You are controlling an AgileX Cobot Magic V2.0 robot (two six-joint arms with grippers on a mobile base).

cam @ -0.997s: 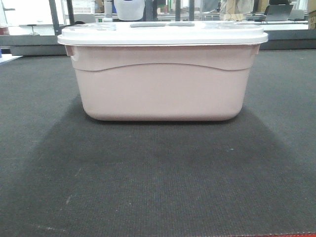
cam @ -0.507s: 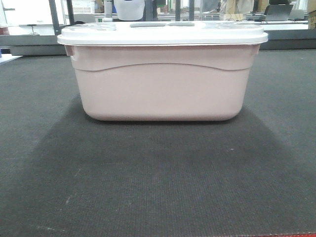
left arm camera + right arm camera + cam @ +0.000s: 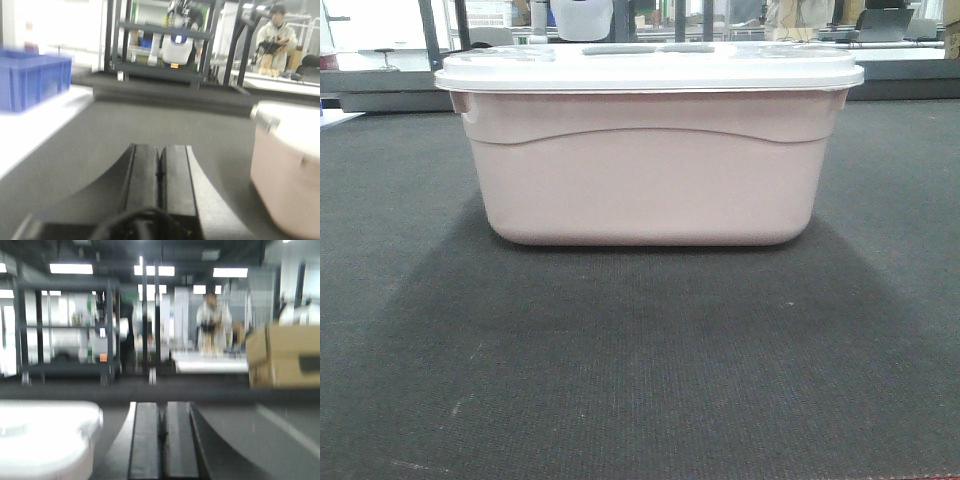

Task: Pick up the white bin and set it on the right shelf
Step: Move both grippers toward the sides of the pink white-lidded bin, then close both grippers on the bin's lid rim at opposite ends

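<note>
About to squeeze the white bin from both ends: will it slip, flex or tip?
The white bin has smooth walls tapering downward, so a side squeeze may slip; the lid overhang probably gives better purchase. Its broad base on the mat makes tipping unlikely. Opaque sides hide contents; weight uncertain.

View blurred throughout. Right gripper point(image 3: 162, 409) sits low at centre, its two dark fingers point(image 3: 146, 440) pressed flat together with only a thin seam between them, nothing held. The white bin point(image 3: 45, 435) rests on the dark table point(image 3: 250, 440) just left of the gripper, not touching it. Beyond the table's far edge: a dark rack point(image 3: 70, 330) left, a standing person point(image 3: 212, 322) centre, a cardboard box point(image 3: 282, 355) right.
</note>
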